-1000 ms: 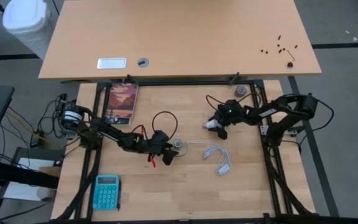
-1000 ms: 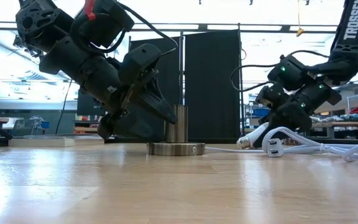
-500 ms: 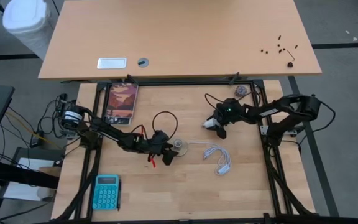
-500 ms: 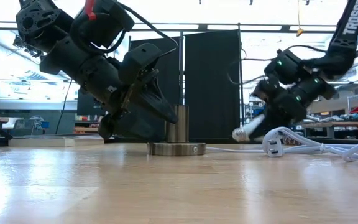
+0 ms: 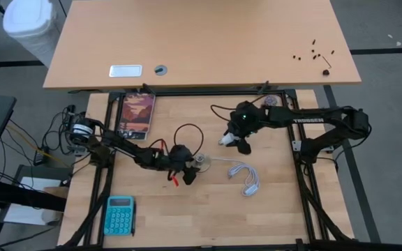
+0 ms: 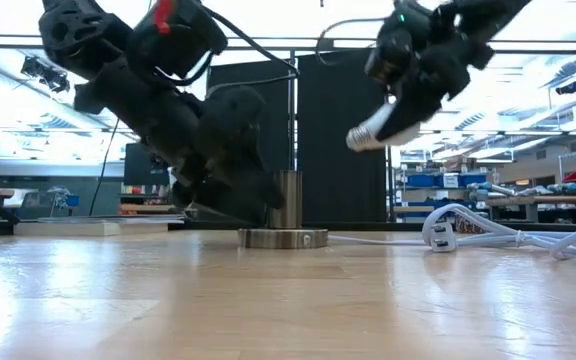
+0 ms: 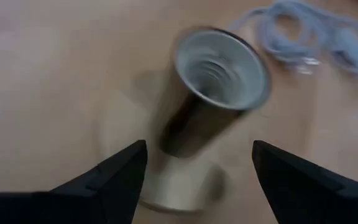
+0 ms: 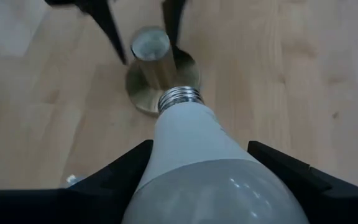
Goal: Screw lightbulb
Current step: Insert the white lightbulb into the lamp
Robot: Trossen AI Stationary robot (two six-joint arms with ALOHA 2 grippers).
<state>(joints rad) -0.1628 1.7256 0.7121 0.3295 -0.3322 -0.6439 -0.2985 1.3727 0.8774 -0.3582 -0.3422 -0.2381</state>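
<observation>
Only right wrist view shows lightbulb (image 8: 191, 168) threads facing socket (image 8: 154, 59).

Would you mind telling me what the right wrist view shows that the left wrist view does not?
Only the right wrist view shows the lightbulb, held in the right hand with its screw base toward the socket, and the left hand's fingers either side of it. Only the left wrist view shows the socket's threaded inside and the white cable beyond. Both show the socket standing empty on the wooden table.
</observation>
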